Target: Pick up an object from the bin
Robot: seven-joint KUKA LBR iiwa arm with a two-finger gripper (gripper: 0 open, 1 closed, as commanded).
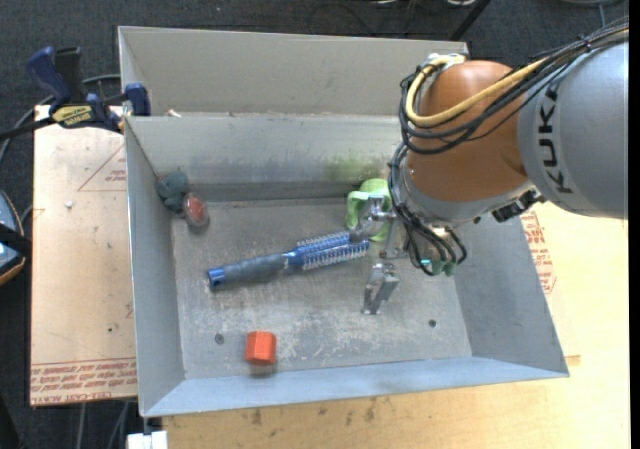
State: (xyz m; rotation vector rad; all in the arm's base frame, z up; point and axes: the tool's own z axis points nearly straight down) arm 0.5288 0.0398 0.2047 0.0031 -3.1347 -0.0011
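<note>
Reaching in from the frame's right, the arm holds its hand [377, 289] low over the bin's [152, 267] grey floor, right of centre; I cannot tell whether it is apart or together. A blue brush [285, 261] lies mid-bin, its bristled head just left of the hand, with a light green thing [366, 199] just above. An orange block [260, 347] sits lower left, well apart.

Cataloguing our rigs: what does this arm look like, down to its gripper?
A silver-grey arm with black KUKA lettering, an orange domed wrist cover, yellow and black cables looped over it, and a grey metal gripper.
</note>
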